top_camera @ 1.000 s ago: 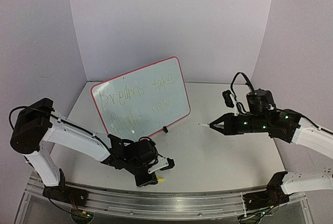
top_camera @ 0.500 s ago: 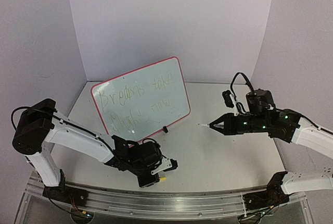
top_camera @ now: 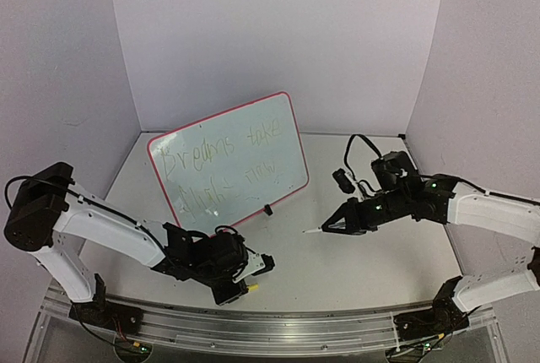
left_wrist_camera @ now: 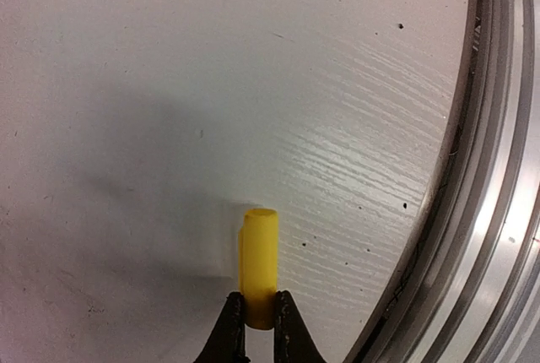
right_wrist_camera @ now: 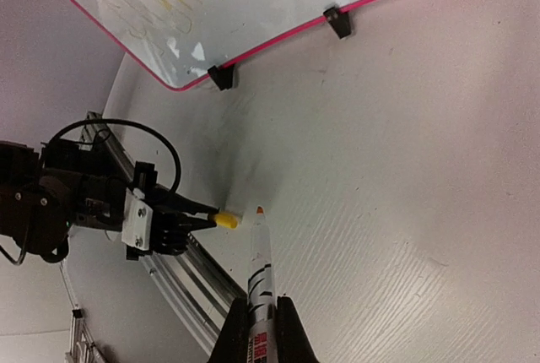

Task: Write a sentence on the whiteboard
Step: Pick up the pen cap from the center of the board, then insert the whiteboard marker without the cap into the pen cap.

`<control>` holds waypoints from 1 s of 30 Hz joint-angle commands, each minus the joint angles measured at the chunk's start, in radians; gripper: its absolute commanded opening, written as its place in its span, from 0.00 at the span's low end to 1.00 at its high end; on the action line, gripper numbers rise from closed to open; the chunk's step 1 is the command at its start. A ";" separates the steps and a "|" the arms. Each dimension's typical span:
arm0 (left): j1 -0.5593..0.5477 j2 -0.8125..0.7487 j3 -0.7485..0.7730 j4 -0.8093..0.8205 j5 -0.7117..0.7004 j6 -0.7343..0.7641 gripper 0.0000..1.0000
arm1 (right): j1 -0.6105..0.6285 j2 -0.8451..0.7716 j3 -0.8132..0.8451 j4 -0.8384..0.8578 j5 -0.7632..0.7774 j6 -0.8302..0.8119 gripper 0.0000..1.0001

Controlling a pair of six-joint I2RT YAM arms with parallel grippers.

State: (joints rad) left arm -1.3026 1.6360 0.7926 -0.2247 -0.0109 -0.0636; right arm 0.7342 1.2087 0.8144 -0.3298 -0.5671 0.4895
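Two pincers, both clenched: my left pincer (left_wrist_camera: pixel 259 322) is nipping a yellow cap (left_wrist_camera: pixel 258 262) by its near end, low over the tabletop (top_camera: pixel 363 253) beside the metal rail (left_wrist_camera: pixel 498 169). My right pincer (right_wrist_camera: pixel 261 322) is grasping the marker (right_wrist_camera: pixel 261 274) with its bare tip out front. Lettering is on the whiteboard (top_camera: pixel 229 159), so I read this step as bringing cap and marker together, capping up. From the right wrist camera the cap sits at 9 o'clock of the tip, just beside it, not touching. It points to 3 o'clock while the marker points to 12, though, so the two axes cross. To do it well I'd hold the left arm dead steady and swing the right wrist until tip and cap mouth share one line. Then I'd feed in slowly and press until it seats; a skewed push would likely lever the cap out of that shallow grip. Which end of the cap is open, I can't tell. From above, the whiteboard stands propped at the back, at 10 o'clock from the right pincer and near 12 o'clock from the left, well apart from both.
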 commanded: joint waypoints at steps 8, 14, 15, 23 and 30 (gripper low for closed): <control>-0.002 -0.188 -0.108 0.282 0.141 -0.121 0.00 | 0.007 0.177 0.062 0.006 -0.406 -0.032 0.00; -0.003 -0.188 -0.122 0.322 0.181 -0.139 0.00 | 0.035 0.247 0.083 0.006 -0.474 -0.039 0.00; -0.003 -0.191 -0.122 0.321 0.181 -0.137 0.00 | 0.041 0.258 0.086 0.007 -0.478 -0.041 0.00; -0.003 -0.209 -0.124 0.311 0.185 -0.136 0.00 | 0.087 0.315 0.095 0.010 -0.498 -0.052 0.00; -0.003 -0.220 -0.127 0.312 0.187 -0.137 0.00 | 0.093 0.333 0.103 0.026 -0.487 -0.054 0.00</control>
State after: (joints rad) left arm -1.3025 1.4529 0.6715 0.0541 0.1635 -0.1921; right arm 0.8219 1.5289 0.8754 -0.3297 -1.0424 0.4533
